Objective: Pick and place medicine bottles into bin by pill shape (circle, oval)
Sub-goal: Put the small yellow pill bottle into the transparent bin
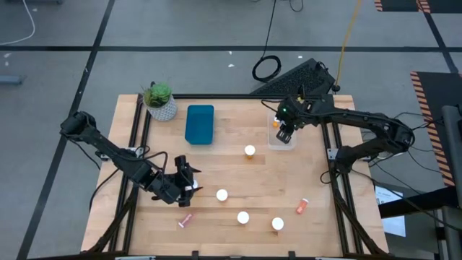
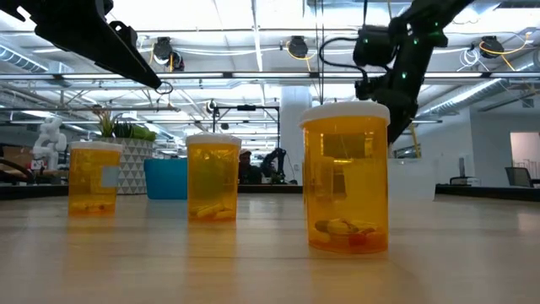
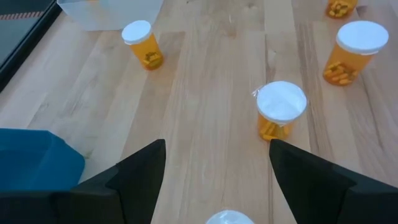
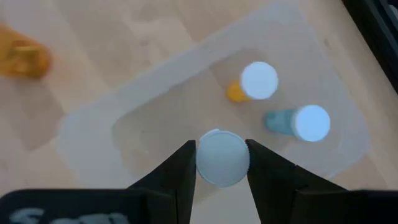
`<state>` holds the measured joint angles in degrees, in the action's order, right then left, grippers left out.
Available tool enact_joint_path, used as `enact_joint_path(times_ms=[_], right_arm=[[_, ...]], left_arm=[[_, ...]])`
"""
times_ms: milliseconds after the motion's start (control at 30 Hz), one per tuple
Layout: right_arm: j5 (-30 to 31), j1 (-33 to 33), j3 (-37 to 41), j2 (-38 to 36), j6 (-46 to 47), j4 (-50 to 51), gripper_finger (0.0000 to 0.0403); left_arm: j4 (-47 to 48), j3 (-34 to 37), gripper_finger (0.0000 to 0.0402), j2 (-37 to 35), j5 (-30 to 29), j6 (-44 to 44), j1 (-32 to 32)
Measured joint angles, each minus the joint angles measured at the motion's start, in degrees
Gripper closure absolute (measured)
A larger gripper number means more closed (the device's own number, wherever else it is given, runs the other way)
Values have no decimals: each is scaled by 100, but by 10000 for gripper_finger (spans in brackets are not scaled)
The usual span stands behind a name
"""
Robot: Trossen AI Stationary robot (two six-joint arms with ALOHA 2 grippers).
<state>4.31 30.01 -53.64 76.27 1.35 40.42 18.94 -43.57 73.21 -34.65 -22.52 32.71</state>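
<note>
- The surface (image 1: 238,184) is light wood with a dark frame around it, and the floor around it is grey.
- The right gripper (image 4: 222,163) hangs over a clear bin (image 1: 283,137) near the far right edge. It holds a white-capped bottle (image 4: 222,158) tight between its two fingers.
- Inside the clear bin lie an orange bottle (image 4: 252,83) and a blue-green bottle (image 4: 298,122), both with white caps.
- The left gripper (image 3: 217,163) is near the front left of the surface. Its fingers are wide apart, with nothing between them.
- Five bottles with white caps stand on the wood: one (image 1: 250,151) near the middle, one under the left gripper, one (image 1: 222,195) just past it, and two (image 1: 243,217) (image 1: 278,224) near the front edge.
- A slim pink bottle (image 1: 186,220) lies on its side at the front left. A slim orange bottle (image 1: 302,206) lies at the front right.
- A blue bin (image 1: 200,123) sits at the back, beside a potted plant (image 1: 159,100).
- In the low view the room behind has bright ceiling lights, pipes and desks.
</note>
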Motion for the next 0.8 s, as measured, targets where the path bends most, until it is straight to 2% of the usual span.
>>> enact_joint_path(times_ms=[400,800], right_arm=[[5,338,869,0,-61,-975,280],[16,405,963,0,-64,-1069,267]], left_arm=[[-132,0,110,0,-2,11,0],[-167,0,110,0,-2,18,0]])
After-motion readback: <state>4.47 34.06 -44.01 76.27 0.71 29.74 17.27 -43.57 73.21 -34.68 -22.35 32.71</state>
